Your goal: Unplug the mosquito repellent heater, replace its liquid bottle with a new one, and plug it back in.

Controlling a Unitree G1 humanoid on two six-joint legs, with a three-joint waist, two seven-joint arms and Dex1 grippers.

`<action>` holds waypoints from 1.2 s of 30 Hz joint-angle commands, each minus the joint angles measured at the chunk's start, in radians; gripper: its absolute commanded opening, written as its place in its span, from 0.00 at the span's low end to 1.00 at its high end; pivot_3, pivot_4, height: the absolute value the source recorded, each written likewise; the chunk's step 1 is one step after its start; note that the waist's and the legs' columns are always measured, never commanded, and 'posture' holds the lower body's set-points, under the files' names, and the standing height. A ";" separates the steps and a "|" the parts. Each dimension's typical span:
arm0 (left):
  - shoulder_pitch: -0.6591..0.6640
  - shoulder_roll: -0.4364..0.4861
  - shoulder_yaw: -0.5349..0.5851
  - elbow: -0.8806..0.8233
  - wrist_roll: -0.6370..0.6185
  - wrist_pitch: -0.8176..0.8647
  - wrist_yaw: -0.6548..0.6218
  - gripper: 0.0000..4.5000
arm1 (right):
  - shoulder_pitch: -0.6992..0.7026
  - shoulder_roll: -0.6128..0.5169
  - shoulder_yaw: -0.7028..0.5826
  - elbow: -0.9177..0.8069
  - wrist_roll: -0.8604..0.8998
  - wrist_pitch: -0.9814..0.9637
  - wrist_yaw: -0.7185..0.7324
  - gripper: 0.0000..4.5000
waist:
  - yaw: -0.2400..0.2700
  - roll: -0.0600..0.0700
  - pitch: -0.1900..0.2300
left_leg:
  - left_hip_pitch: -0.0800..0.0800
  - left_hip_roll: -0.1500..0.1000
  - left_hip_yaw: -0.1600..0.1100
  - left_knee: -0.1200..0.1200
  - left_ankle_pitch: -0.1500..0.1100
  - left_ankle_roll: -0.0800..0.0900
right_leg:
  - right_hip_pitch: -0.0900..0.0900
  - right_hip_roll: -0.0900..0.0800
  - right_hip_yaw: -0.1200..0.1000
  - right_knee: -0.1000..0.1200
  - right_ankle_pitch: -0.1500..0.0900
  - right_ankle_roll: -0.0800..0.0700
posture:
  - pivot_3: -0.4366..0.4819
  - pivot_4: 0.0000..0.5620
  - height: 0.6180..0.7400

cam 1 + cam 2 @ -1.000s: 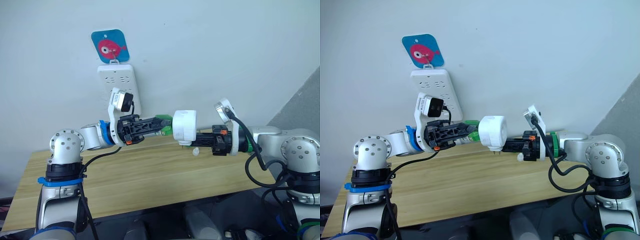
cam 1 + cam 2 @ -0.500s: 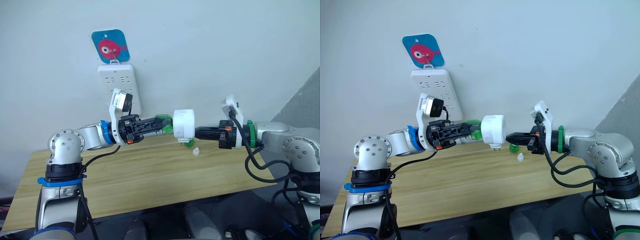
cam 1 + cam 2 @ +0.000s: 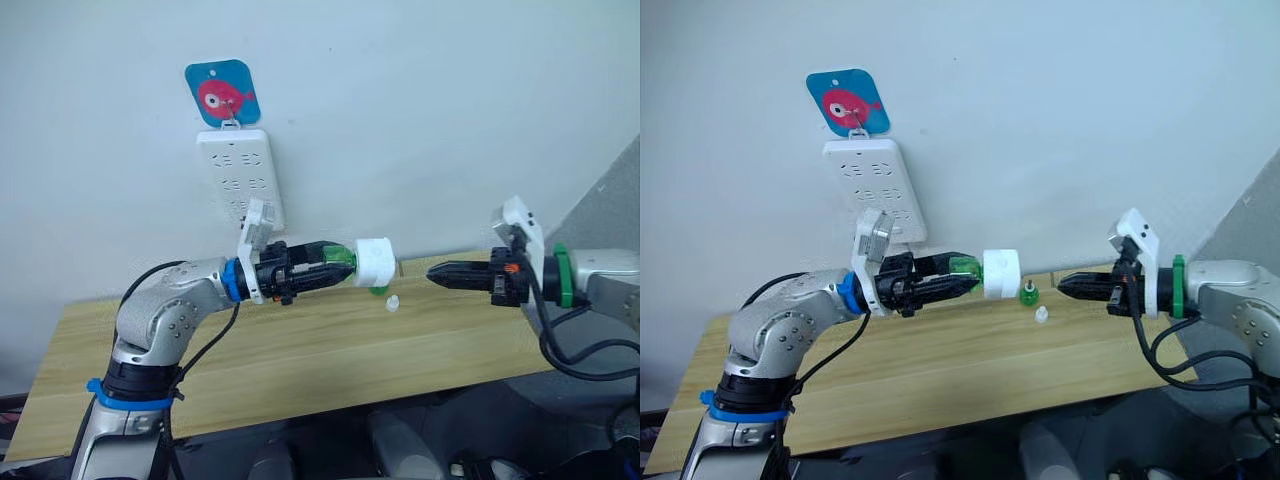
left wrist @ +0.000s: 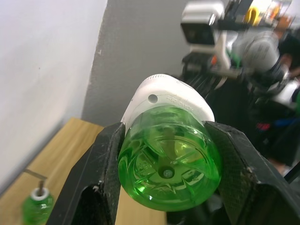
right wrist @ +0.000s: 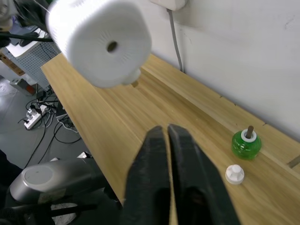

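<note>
The mosquito repellent heater (image 3: 376,262) was unplugged and held in the air above the wooden table (image 3: 300,350), to the right of and lower than the power strip (image 3: 240,175) on the wall. The left gripper (image 3: 335,267) was clamped on the green bottle (image 4: 169,164) that sat in the heater. The right gripper (image 3: 440,274) hung to the right, apart from the heater, with fingers pressed together and empty. Another green bottle (image 5: 246,143) with an open wick and a white cap (image 5: 234,174) stood on the table. I judge the bottle exchange was about finished; plugging in remained.
</note>
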 commanded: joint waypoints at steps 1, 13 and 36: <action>0.008 0.016 -0.018 -0.014 0.063 -0.106 -0.060 0.52 | 0.027 -0.065 -0.039 -0.076 0.002 -0.031 0.075 0.33 | 0.000 0.000 0.000 | 0.000 0.000 0.000 0.000 0.000 0.000 | 0.000 0.000 0.000 0.000 0.000 0.000 | 0.22 0.17 1.00; -0.009 0.034 -0.020 0.004 0.055 -0.075 -0.116 0.52 | 0.013 -0.061 0.148 -0.175 -0.398 -0.486 0.141 1.00 | -0.005 0.000 0.000 | 0.001 0.000 0.001 0.000 -0.001 0.002 | 0.000 0.000 0.001 -0.001 -0.001 0.002 | 0.21 0.18 1.00; -0.041 0.008 -0.030 -0.010 0.060 -0.054 -0.108 0.52 | -0.167 0.187 0.298 -0.160 -0.437 -0.336 0.086 1.00 | -0.009 0.000 0.000 | 0.001 0.001 0.000 0.000 -0.001 0.002 | 0.000 0.000 0.000 0.000 0.000 -0.001 | 0.22 0.17 1.00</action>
